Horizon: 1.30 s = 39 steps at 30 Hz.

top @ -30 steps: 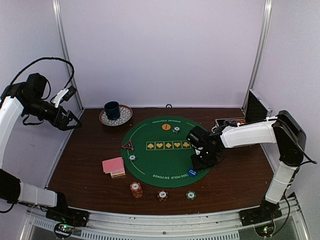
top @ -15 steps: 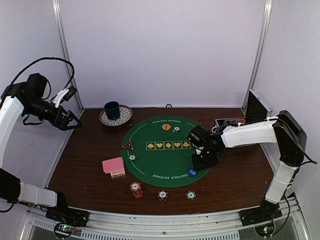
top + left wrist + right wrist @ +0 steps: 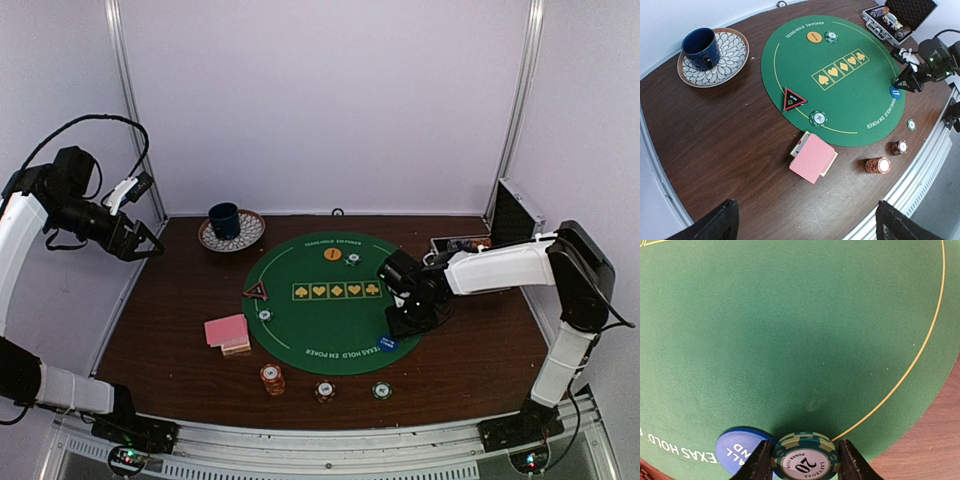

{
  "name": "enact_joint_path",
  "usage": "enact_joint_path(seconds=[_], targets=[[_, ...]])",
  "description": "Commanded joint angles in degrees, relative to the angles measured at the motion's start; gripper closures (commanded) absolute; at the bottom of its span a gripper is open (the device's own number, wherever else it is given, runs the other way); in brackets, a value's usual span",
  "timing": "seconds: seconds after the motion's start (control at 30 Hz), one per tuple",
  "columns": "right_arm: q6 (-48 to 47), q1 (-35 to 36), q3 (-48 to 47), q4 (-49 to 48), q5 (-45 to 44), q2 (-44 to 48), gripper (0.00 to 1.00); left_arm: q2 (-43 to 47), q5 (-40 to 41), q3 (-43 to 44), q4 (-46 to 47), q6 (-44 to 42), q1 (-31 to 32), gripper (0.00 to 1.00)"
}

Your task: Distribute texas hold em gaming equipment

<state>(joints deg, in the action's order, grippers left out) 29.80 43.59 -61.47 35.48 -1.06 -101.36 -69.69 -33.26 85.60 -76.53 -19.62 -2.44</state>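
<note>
**Near-right edge of the round green felt mat (image 3: 300,325), read outward from the near edge of the dark wooden worktop (image 3: 180,370).**

- **Near edge, off the mat:** a stack of orange striped poker chips (image 3: 272,378), a short stack of dark red striped chips (image 3: 325,390) and a green striped chip (image 3: 381,390) lie in a row.
- **On the mat's printed border:** the round blue button (image 3: 740,449) lies flat.
- **Just beyond the button:** the right gripper (image 3: 806,462) is part-closed on the rim of a green-and-white striped poker chip marked 20 (image 3: 805,456). One finger sits at each side, and the chip's face is turned to the wrist camera. The chip's edge and the button look to be touching. Whether the chip rests on the felt cannot be told.
- **Judgement:** the release spot lies straight below the fingers, so the move turns on clearing the button, which sits on the near-left side in the top view.
- **Far left:** the left gripper (image 3: 143,240) hangs raised, jaws wide apart and empty, well apart from every piece. The right arm is the nearer.
</note>
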Motion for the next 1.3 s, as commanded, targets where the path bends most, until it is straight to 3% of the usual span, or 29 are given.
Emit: enact_joint_path(seconds=[0.0,0.13,0.5,0.8,1.03,1.27], targets=[[-0.24,-0.7,1.97,0.18,-0.52,-0.28,0.46,0.06,-0.6,-0.26,0.75,-0.51,-0.38,0.02],[-0.65,-0.7,1.52,1.1,-1.48,0.36,0.36,-0.02,-0.75,-0.26,0.74,-0.51,-0.38,0.02],[-2.19,1.06,-1.5,5.36,-4.03,2.69,0.32,0.11,-0.67,-0.26,0.77,-0.5,-0.38,0.02],[-2.2,14.31,-12.99,12.97,-8.92,5.48,0.2,-0.03,0.11,-0.48,0.72,-0.6,-0.38,0.02],[-3.96,26.33,-24.45,15.34,-5.67,-2.72,0.14,0.86,0.12,-1.2,0.72,-0.86,-0.38,0.02],[-4.99,30.16,-26.35,15.17,-0.68,-8.31,0.15,1.52,-0.24,-1.65,0.74,-1.04,-0.4,0.02]])
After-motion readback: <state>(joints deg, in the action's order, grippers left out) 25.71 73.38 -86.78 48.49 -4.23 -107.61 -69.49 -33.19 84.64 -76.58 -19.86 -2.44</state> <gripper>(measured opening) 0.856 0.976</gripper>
